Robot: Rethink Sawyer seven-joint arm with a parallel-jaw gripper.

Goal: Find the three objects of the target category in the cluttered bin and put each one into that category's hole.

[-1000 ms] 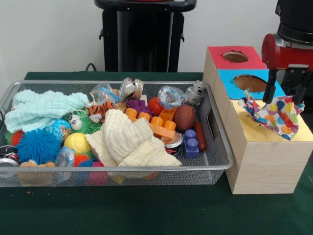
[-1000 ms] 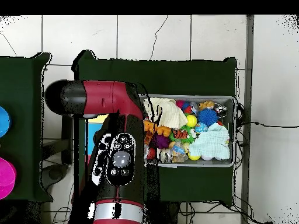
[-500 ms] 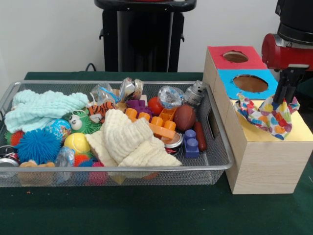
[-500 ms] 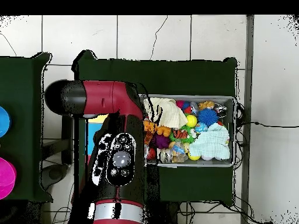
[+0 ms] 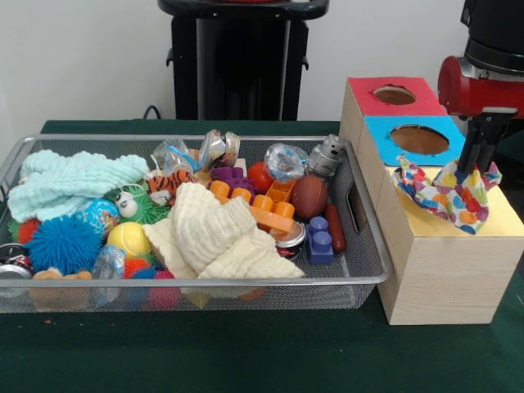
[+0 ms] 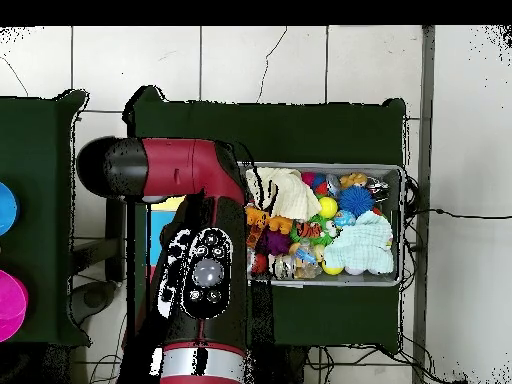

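My gripper (image 5: 472, 168) hangs over the yellow face (image 5: 501, 223) of the pale wooden box (image 5: 442, 278) at the right. Its jaws stand together, pinching the peak of a white fabric bundle with red, blue, yellow and green patches (image 5: 446, 195). The bundle lies spread on the yellow face and hides the hole there. The wire mesh bin (image 5: 205, 282) stands left of the box, full of toys. No other patterned bundle shows in it. In the overhead view my arm (image 6: 205, 270) covers the box and the gripper, and the bin (image 6: 401, 225) lies to its right.
In the bin lie a cream muslin cloth (image 5: 217, 237), a mint-green cloth (image 5: 74, 180), orange bricks (image 5: 262, 209), a brown ball (image 5: 309, 195), a blue spiky ball (image 5: 64, 244) and a yellow ball (image 5: 128, 239). Behind the yellow face are the blue-faced hole (image 5: 419, 139) and the red-faced hole (image 5: 394, 95).
A second ago the fingers stood apart over the bundle; they have since closed on its top and gathered it into a peak. Nothing has moved in the last half second.
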